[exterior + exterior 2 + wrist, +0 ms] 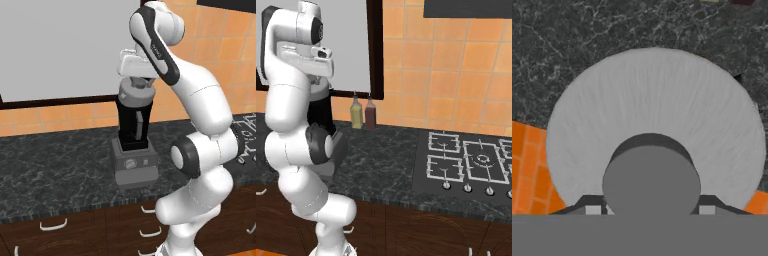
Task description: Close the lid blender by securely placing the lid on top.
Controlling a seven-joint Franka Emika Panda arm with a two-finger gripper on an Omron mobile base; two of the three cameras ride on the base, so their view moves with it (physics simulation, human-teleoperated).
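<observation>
The blender is a black tapered jar on a boxy grey base, standing on the dark counter. The light-grey lid is at the jar's mouth, level and centred over it; I cannot tell whether it is fully seated. My gripper points straight down onto it. In the hand view the lid spreads as a wide disc, and its round knob sits between my fingertips, which touch it on both sides. In the right base view my arm hides part of the jar.
Two bottles stand by the wall to the blender's right. Further right is a gas hob. The dark marble counter has drawers below its front edge. Behind the blender is an orange tiled wall with a window.
</observation>
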